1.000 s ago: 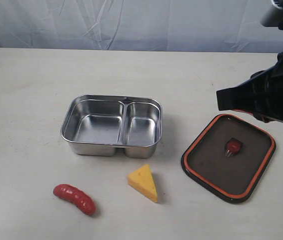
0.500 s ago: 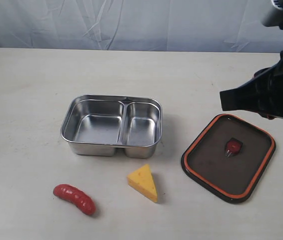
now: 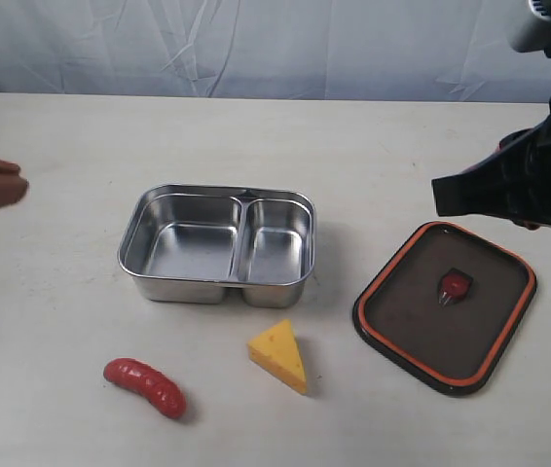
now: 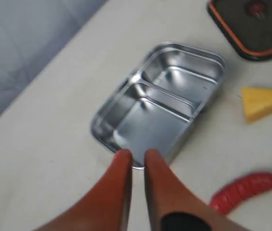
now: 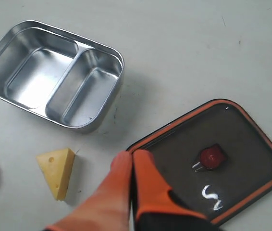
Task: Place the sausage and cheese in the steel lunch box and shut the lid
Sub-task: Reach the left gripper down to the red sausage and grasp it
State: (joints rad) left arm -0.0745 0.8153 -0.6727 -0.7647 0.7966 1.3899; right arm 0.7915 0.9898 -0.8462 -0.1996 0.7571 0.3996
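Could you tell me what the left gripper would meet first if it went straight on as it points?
The left gripper would probably meet the steel lunch box, at its larger compartment's end wall; depth is unclear, so it might pass over the rim.

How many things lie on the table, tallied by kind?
Food items: 2, the sausage and the cheese
Containers: 1, the steel lunch box
Lids: 1, the lid, lying beside the box
Total: 4
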